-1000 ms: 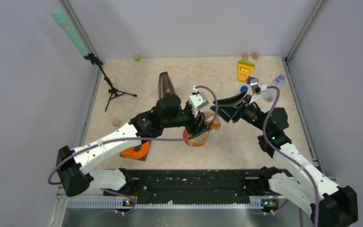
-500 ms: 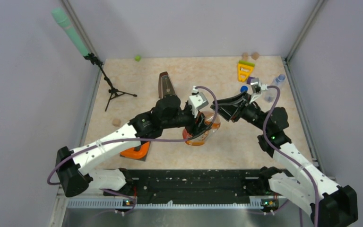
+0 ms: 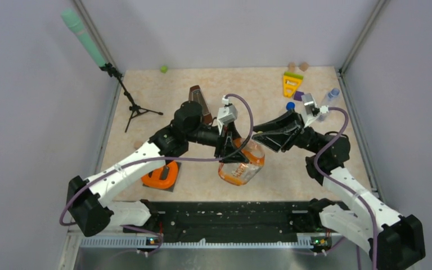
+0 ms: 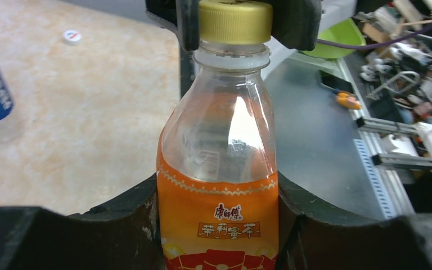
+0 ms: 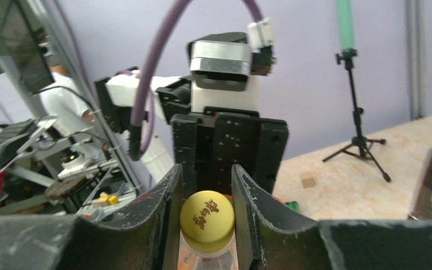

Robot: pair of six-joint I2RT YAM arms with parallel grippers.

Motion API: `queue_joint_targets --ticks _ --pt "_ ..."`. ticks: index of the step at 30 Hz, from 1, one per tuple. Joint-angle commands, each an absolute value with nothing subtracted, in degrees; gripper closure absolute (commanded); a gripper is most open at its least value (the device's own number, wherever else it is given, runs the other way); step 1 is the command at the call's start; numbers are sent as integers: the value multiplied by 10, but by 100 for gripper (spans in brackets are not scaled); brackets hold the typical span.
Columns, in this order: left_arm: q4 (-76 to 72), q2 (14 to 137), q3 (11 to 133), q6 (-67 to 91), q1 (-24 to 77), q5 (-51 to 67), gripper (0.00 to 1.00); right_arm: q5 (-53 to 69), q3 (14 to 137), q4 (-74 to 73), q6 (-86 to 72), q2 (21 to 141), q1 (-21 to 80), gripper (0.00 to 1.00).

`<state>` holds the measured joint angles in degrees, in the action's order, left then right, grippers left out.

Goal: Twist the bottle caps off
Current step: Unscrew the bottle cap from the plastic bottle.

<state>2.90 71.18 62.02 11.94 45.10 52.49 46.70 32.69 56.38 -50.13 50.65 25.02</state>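
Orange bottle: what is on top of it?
A yellow cap sits on the orange bottle, clamped by the right end effector. The thread under the cap is covered, so whether it is loosened cannot be seen.

Beige speckled tabletop (image 3: 259, 84), left side: mic stand (image 3: 136, 110), wooden cube (image 3: 139, 145), orange object (image 3: 158, 176) near the front. Back: green ball (image 3: 163, 69), brown metronome (image 3: 196, 93). Right back corner: yellow triangle toy (image 3: 291, 83), two tan discs (image 3: 304, 66), purple block (image 3: 298, 96), blue cap (image 3: 290, 105), clear bottle (image 3: 329, 97) by the edge.

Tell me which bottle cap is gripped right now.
The yellow cap, on the orange-labelled bottle, clamped in the jaws of the right gripper. The white cap and blue cap lie loose on the table, untouched.
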Motion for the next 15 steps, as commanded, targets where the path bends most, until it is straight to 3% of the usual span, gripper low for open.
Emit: queue_joint_targets --ticks 1,15 --pt "-71 705 617 154 442 702 100 491 348 722 -578 517 241 100" --pt "-122 731 619 193 442 841 100 576 376 828 -643 530 241 100"
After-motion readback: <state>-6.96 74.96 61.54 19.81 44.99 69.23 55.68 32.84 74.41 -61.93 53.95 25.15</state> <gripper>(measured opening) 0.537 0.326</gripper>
